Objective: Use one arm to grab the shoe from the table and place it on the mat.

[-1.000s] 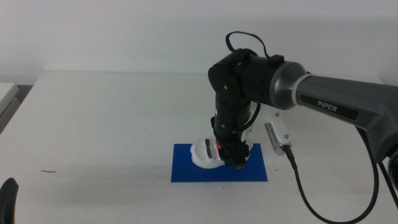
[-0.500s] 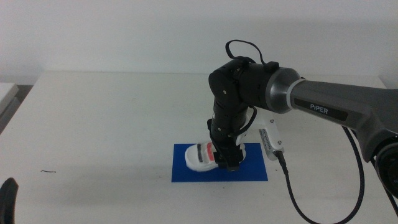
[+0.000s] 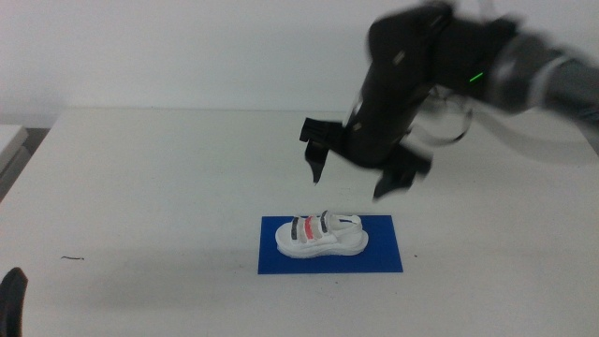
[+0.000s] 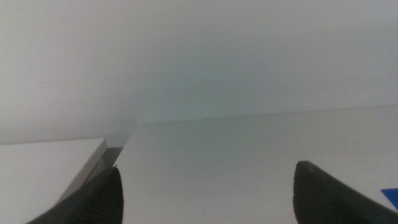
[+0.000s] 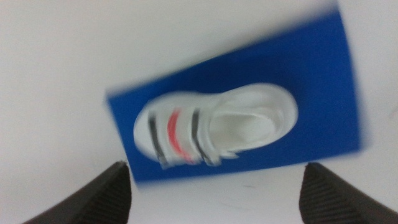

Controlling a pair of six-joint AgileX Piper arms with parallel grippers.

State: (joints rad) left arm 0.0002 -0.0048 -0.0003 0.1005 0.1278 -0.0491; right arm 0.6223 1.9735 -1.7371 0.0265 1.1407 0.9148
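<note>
The shoe (image 3: 320, 234) stands upright on its sole on the mat (image 3: 374, 260), inside the blue rectangle and somewhat toward its left half, with bare blue showing on every side of it. Its long axis runs left to right, in line with the mat's own long side; the strapped toe end points left and the open heel end points right. The right gripper (image 3: 360, 178) hangs in the air above the mat and a little to the far side of it, clear of the shoe, with its two dark jaws spread wide apart and nothing between them. In the right wrist view the shoe (image 5: 214, 131) lies squarely between that gripper's (image 5: 214, 190) jaw tips and well below them, so the shoe is straight down from the open jaws, and its length runs roughly along the line from one jaw to the other. The arm (image 3: 440, 65) itself is blurred in the middle view, so its exact pose is hard to read. The left gripper (image 3: 11, 300) waits at the near left edge of the table (image 3: 150, 187), only its tip showing; its wrist view shows its jaws apart over bare white tabletop, with just a sliver of blue at the picture's edge. The right arm is by far the nearer one to the shoe. Judged from how things lie, the placing looks done, and all that seems left is for the right arm to draw clear without touching the shoe.
</note>
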